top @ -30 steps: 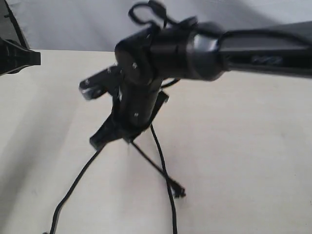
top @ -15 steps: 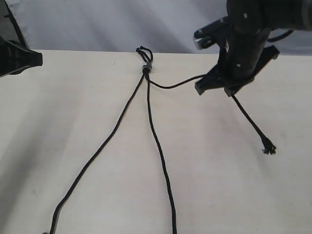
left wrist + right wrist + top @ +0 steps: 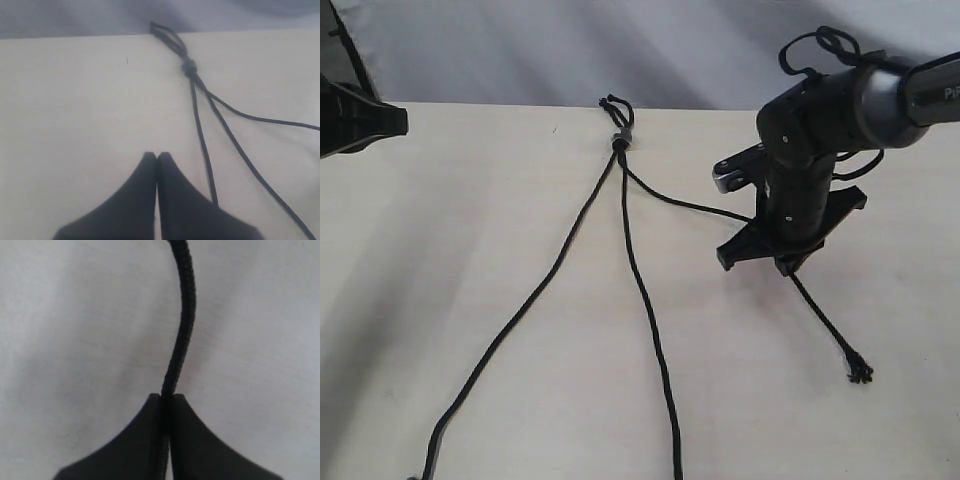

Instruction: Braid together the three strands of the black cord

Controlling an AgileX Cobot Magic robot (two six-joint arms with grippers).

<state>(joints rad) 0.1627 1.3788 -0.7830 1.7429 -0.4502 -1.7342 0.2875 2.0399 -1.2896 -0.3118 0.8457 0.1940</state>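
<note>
The black cord lies on a pale table (image 3: 470,220), its looped knot (image 3: 617,112) with a grey band at the far edge. The left strand (image 3: 520,310) and the middle strand (image 3: 645,310) run toward the near edge. The right strand (image 3: 690,205) leads off to my right gripper (image 3: 780,262), which is shut on it low over the table. Its frayed end (image 3: 860,373) trails beyond. The right wrist view shows the strand (image 3: 184,315) pinched in the right gripper (image 3: 167,397). My left gripper (image 3: 157,155) is shut on nothing, short of the knot (image 3: 188,66).
Part of the left arm (image 3: 360,120) juts in at the left edge of the exterior view. A thicker black cable (image 3: 820,45) loops above the right arm. A grey backdrop (image 3: 520,50) rises behind the table's far edge.
My right gripper carried its strand from over the middle, where it crossed the middle strand, out to the right, then lower and nearer. The left arm has not moved.
</note>
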